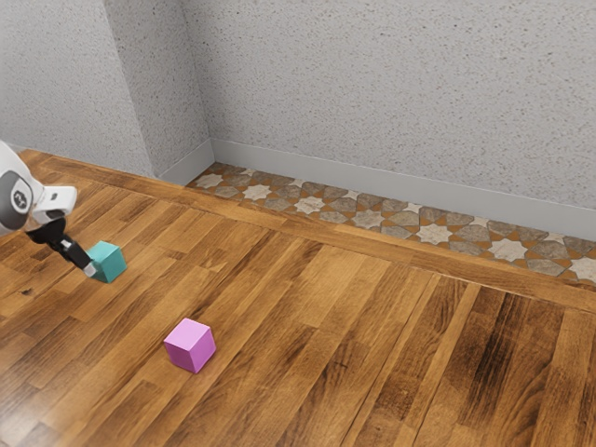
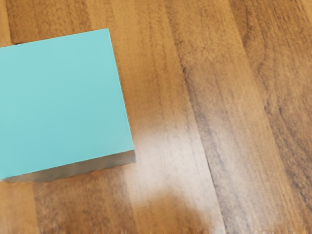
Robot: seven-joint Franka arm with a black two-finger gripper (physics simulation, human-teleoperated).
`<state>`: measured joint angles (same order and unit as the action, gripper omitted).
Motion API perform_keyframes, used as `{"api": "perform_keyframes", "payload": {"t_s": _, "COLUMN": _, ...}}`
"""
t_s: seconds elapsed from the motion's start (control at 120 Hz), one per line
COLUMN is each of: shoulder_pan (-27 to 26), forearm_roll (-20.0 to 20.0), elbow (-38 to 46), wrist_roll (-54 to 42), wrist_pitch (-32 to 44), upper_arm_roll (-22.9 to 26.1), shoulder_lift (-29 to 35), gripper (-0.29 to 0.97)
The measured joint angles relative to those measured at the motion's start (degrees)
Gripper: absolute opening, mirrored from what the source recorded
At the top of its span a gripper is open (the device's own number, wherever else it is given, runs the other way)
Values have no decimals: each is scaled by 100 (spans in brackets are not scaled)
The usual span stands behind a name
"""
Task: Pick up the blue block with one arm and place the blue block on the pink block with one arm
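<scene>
The blue block point(image 1: 108, 261), a teal cube, rests on the wooden floor at the exterior view's left. My gripper point(image 1: 86, 265) is low beside it, on the side away from the pink block, with the fingertips right at its face; it stands open and holds nothing. In the wrist view the blue block point(image 2: 61, 102) is close under my hand and off to one side, not between the fingers. The pink block point(image 1: 190, 345) sits alone on the floor, nearer the camera and further to the exterior view's right.
Wooden floor point(image 1: 354, 335) stretches widely to the exterior view's right. A patterned tile strip point(image 1: 391, 219) and grey walls point(image 1: 391, 93) bound the far side, and a wall corner point(image 1: 154, 93) juts out behind the arm.
</scene>
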<state>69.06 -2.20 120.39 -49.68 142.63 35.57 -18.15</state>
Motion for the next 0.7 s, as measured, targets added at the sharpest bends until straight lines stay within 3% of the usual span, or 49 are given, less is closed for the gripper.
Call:
{"api": "perform_keyframes", "payload": {"t_s": 0.192, "shoulder_pan": 8, "forearm_roll": 63, "elbow": -340, "wrist_roll": -254, "wrist_pitch": -4, "upper_arm_roll": -293, "shoulder_lift": -261, "gripper": 64}}
{"api": "perform_keyframes", "payload": {"t_s": 0.433, "shoulder_pan": -84, "forearm_roll": 80, "elbow": -773, "wrist_roll": -646, "wrist_pitch": -6, "upper_arm_roll": -314, "shoulder_lift": -664, "gripper": 63}}
{"api": "perform_keyframes", "payload": {"t_s": 0.7, "shoulder_pan": -265, "forearm_roll": 34, "elbow": -762, "wrist_roll": -765, "wrist_pitch": -36, "upper_arm_roll": -298, "shoulder_lift": -698, "gripper": 63}}
